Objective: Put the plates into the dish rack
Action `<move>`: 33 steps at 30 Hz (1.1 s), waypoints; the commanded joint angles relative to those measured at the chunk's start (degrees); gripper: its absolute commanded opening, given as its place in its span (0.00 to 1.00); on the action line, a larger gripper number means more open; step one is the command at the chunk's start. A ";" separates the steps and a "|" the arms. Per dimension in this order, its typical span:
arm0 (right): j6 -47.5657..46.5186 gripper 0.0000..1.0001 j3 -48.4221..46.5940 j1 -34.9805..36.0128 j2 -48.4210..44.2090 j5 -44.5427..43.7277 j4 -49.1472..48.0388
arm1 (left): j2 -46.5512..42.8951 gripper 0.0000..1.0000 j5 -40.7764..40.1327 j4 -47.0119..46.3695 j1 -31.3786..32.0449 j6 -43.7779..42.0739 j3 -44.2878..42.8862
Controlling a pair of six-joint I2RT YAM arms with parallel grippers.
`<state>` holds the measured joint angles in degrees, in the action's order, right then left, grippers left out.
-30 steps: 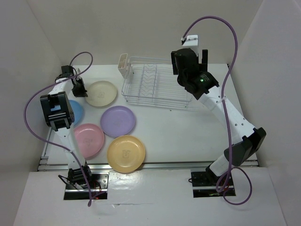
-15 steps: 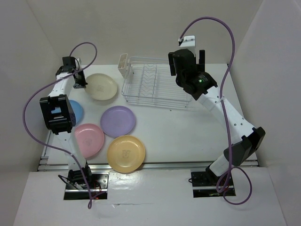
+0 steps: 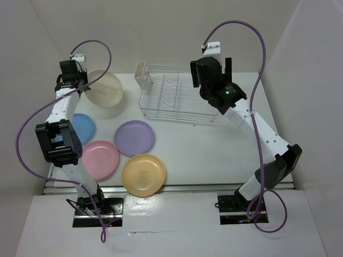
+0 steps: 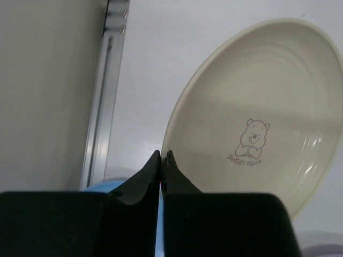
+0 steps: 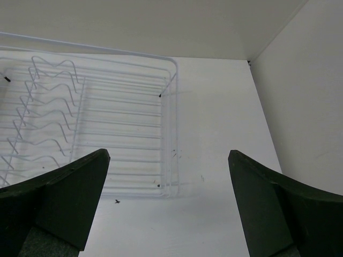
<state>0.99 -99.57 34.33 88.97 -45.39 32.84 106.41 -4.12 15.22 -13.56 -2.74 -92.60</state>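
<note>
Left of the rectangular white wire dish rack (image 3: 177, 99), the round cream plastic plate (image 3: 103, 88) is held off the table. It's pinched at its rim by the left gripper (image 4: 162, 159), jaws clamped right on the edge. So the carry step is judged to be in hand, with no plate seen racked yet. Being round, it has no real long axis. It's tilted, printed face turned toward the wrist, far rim aimed roughly at the rack.

Next it'd need to be stood on edge and lined up between the prongs.

Nearer than the rack and mostly to its left, the light blue plate (image 3: 86, 127), pink plate (image 3: 101, 159), purple plate (image 3: 134, 137) and yellow-orange plate (image 3: 143, 174) are lying flat.

Over the rack's right end, the right gripper (image 5: 168, 155) is held wide open, nothing in it.
</note>
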 commanded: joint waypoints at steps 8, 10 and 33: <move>0.32 1.00 -0.45 1.80 0.24 0.12 -0.06 | -11.15 0.00 17.18 -55.93 12.59 -6.56 9.21; 0.32 1.00 -0.45 1.80 0.24 -1.19 0.47 | -7.99 0.00 27.10 -62.18 13.38 -9.63 6.65; 4.71 1.00 -0.71 2.32 -2.04 -1.64 9.87 | 9.86 0.00 29.70 -53.97 27.10 -46.49 -8.38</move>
<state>3.22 -99.00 36.14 88.97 -46.65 38.33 115.39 25.28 -31.79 13.65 -49.30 -97.84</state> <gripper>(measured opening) 1.000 0.033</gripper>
